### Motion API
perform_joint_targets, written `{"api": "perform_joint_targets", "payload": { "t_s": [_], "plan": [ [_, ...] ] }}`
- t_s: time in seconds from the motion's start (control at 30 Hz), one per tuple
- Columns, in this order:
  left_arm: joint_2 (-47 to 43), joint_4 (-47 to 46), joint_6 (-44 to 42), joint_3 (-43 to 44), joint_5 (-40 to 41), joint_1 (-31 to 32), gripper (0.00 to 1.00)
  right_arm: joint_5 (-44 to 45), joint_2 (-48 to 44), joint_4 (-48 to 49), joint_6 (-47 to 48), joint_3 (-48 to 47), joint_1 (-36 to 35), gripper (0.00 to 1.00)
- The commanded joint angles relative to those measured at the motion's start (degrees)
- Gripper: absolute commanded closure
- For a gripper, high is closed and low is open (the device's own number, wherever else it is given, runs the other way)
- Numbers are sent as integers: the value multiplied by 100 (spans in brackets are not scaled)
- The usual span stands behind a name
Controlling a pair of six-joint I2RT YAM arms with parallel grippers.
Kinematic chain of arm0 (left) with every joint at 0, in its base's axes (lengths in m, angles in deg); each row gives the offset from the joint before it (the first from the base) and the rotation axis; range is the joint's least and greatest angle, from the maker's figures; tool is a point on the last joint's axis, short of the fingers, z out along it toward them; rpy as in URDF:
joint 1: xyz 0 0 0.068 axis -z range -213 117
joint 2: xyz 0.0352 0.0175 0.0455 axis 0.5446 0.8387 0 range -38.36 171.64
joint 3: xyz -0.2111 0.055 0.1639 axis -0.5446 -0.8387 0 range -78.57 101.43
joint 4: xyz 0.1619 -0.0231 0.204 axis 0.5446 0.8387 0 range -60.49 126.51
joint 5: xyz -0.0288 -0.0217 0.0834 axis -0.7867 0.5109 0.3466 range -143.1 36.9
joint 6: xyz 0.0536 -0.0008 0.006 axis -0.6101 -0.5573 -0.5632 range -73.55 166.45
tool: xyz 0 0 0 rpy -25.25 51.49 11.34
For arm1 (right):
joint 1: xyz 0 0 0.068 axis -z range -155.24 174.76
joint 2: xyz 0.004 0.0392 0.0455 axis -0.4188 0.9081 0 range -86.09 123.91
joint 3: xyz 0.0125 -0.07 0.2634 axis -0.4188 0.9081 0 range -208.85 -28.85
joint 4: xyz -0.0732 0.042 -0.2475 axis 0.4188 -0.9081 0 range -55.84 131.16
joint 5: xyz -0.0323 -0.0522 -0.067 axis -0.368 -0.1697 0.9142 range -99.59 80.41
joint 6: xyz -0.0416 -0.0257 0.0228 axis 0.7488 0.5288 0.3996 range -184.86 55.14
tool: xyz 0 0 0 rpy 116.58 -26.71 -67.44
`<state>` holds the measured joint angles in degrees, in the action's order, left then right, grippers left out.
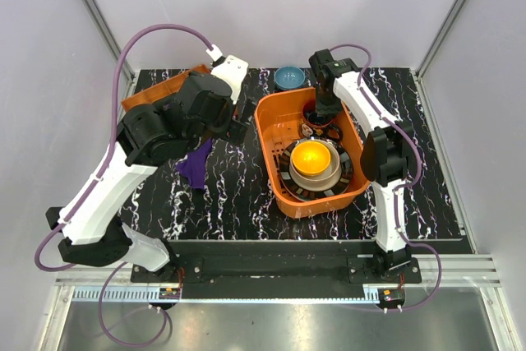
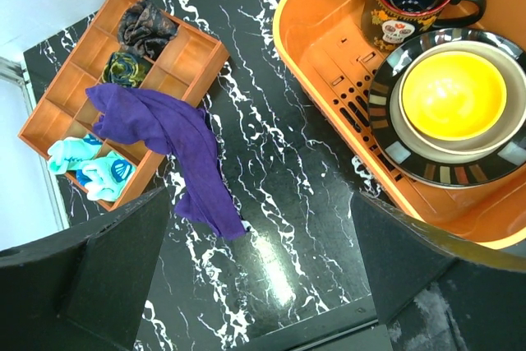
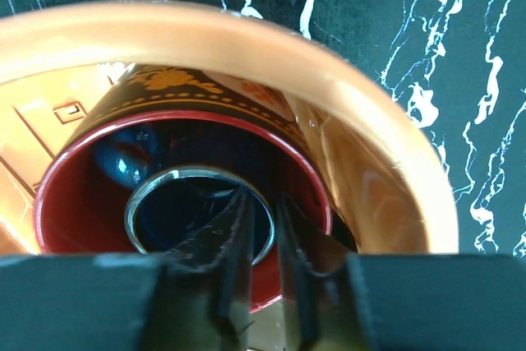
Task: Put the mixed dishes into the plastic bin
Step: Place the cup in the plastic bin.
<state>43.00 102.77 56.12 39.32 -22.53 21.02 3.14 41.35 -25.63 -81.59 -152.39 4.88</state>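
- The left arm is built of smooth white shell links joined by bulky matte black housings.
- The right arm has the same white-and-black build, with a rounded black housing partway along.
- Mauve cables run along both arms in long loops, down to the black bases.
- The left end effector has two broad, angular black fingers with a dull finish.
- The right end effector has narrow black fingers with pale, worn-looking edges.
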Motion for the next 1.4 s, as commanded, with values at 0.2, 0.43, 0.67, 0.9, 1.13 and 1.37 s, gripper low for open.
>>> {"api": "perform_joint_targets", "payload": {
  "t_s": [0.2,0.43,0.67,0.9,1.13,1.37],
  "plan": [
    [-191,-373,-115,-116,11,-58,1,36,-26,-265,30,-599,-42,66],
    [-208,-382,-132,-152,-16,-76,1,36,158,-581,-32,-1373,-42,64],
    [-156,-601,-141,-161,-174,-225,1,72,124,-924,-155,-2111,-51,58],
    [81,-988,-264,-90,-533,-515,1,-121,-280,-977,-436,-2402,-42,43],
    [503,-1261,-142,305,-1026,-972,1,-280,-606,-828,-568,-2551,-34,35],
    [1048,-1410,-44,753,-1448,-1341,1,-622,-448,-714,-709,-3105,72,32]
  ]
}}
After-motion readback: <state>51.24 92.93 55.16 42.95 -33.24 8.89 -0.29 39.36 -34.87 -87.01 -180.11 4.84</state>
